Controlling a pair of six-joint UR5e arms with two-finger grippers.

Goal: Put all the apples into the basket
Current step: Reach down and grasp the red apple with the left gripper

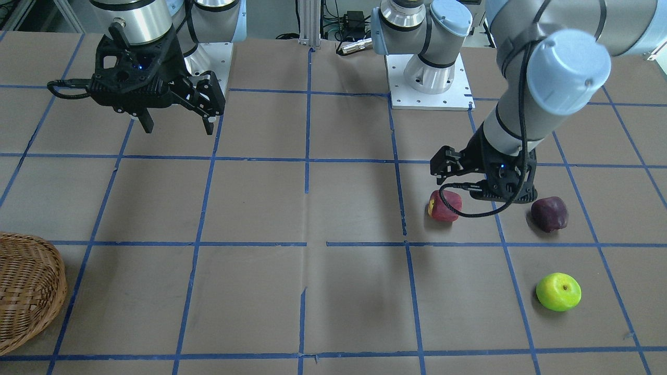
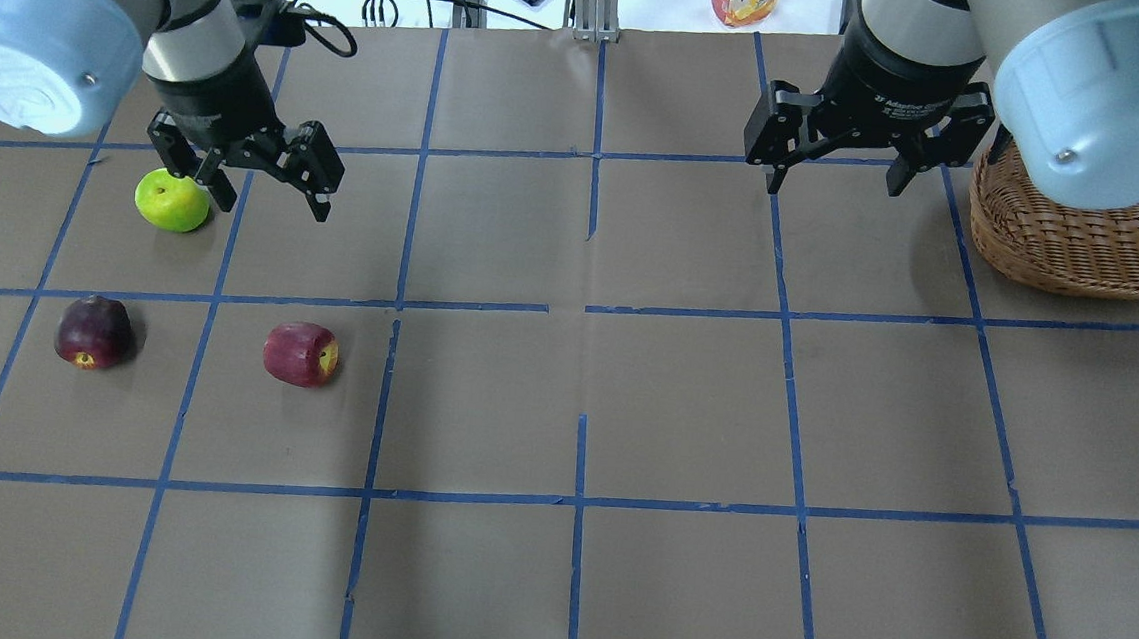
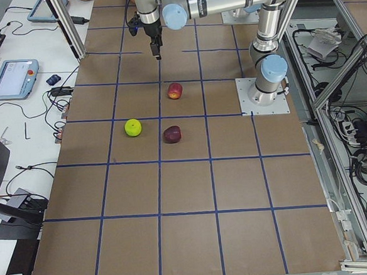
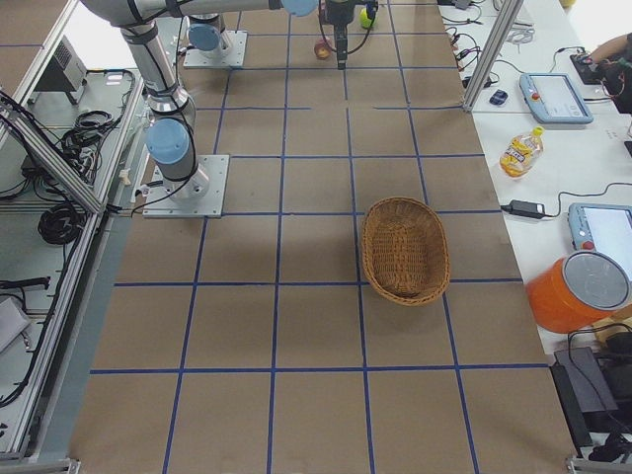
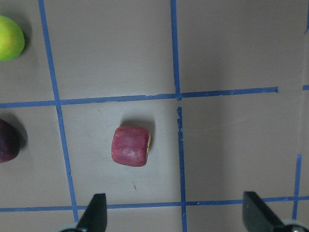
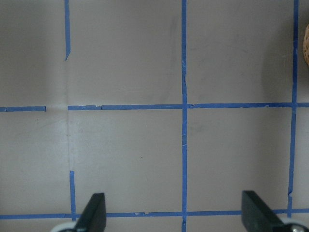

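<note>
In the overhead view the left arm slants down from the upper left corner, and its left gripper (image 2: pixel 272 200) points at the table (image 2: pixel 623 413) with jaws spread wide and empty. At upper right the right arm hangs its right gripper (image 2: pixel 834 186) straight down, jaws equally wide and empty. White lettering on that gripper's black collar is too small to read. All three apples lie on the table in the left third of the frame. The green apple (image 2: pixel 173 201) appears just beside the left gripper's outer fingertip, the maroon apple (image 2: pixel 95 330) lies below it at far left, and the red apple (image 2: pixel 300 353) lies below the jaws. In the left wrist view the red apple sits ahead of the fingertips, nearer the left-hand one. The basket (image 2: pixel 1076 245) sits at the upper right edge, just right of the right gripper and partly behind that arm's elbow.
</note>
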